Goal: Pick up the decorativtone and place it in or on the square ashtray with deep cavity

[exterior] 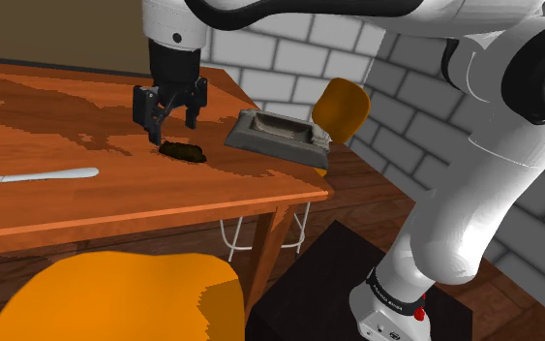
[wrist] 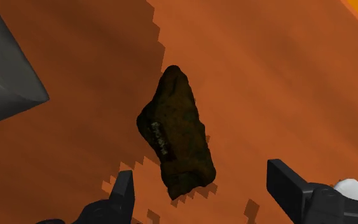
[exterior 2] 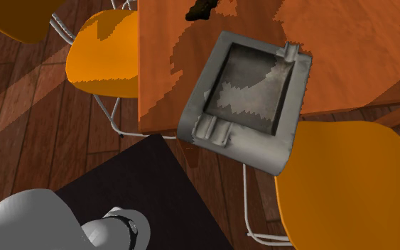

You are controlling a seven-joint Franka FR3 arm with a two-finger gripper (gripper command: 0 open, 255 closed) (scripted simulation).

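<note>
Spanning most of the shoulder view, a wooden table (exterior: 115,199) w/ darker stain patches carries the rest. White Franka arm (exterior: 473,145) reaches over it from the black stand (exterior: 323,291). One orange chair (exterior: 115,300) sits at the table's near edge, a second orange chair (exterior: 343,107) just past the corner. Grey square ashtray (exterior: 278,136) w/ deep cavity lies flat at that corner, off to one side of the fingers, apart from them. Black gripper (exterior: 171,121) points down, fingers (wrist: 123,191) spread wide. Dark brown decorative stone (wrist: 177,140), elongated, lies on the table just beneath the fingertips. One end sits btwn the fingers, closer to one, touching neither. Pale knife (exterior: 33,176) lies flat, opposite side of the fingers from the ashtray, well apart.
</note>
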